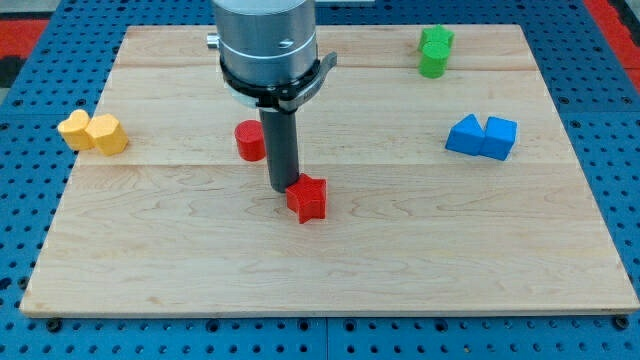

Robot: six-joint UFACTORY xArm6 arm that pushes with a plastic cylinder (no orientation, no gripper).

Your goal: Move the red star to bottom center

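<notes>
The red star [308,198] lies a little below the board's middle, slightly toward the view's left. My tip [282,187] stands just to the upper left of the star, touching or nearly touching its edge. A red cylinder [249,140] stands up and to the left of my tip, partly hidden behind the rod.
Two yellow blocks [92,132] sit side by side at the view's left. Two green blocks [434,51] are stacked close at the top right. Two blue blocks [481,136] sit together at the right. The wooden board [320,270] lies on a blue perforated table.
</notes>
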